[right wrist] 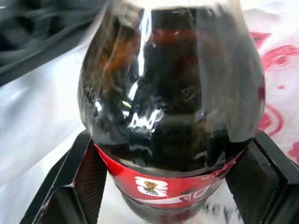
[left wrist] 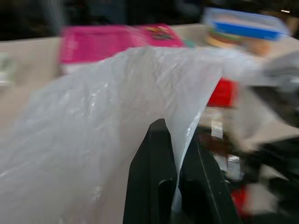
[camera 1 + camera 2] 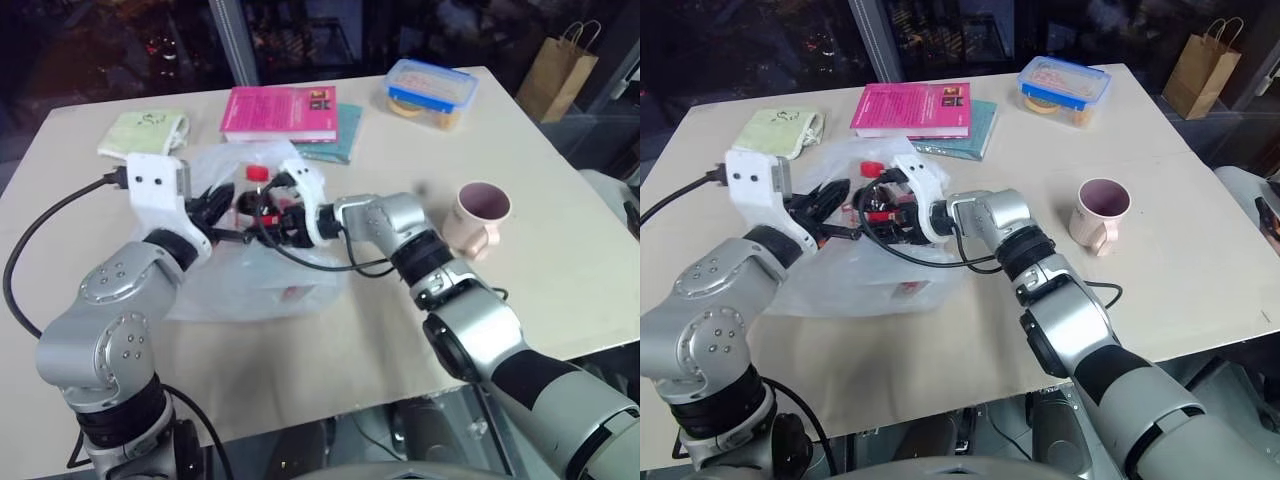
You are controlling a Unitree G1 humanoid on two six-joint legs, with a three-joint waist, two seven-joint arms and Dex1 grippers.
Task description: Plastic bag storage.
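The plastic bag (image 3: 250,285) lies crumpled and translucent white on the table (image 3: 300,370), with red print showing. My left gripper (image 2: 180,154) is shut on the bag's raised edge, and the film runs between its black fingers (image 2: 152,182). A dark cola bottle (image 1: 173,93) with a red cap (image 3: 257,173) and a red label sits between the black fingers (image 1: 74,186) of my right gripper (image 3: 268,215). That gripper is shut on the bottle and points left at the bag's mouth. The two grippers are close together over the bag's upper part.
A pink book (image 3: 280,112) on a teal one (image 3: 340,138) lies just behind the bag. A blue-lidded clear box (image 3: 430,92) is at the back right, a pink mug (image 3: 478,218) to the right, a green cloth (image 3: 145,132) at the back left. A brown paper bag (image 3: 558,75) stands beyond the table.
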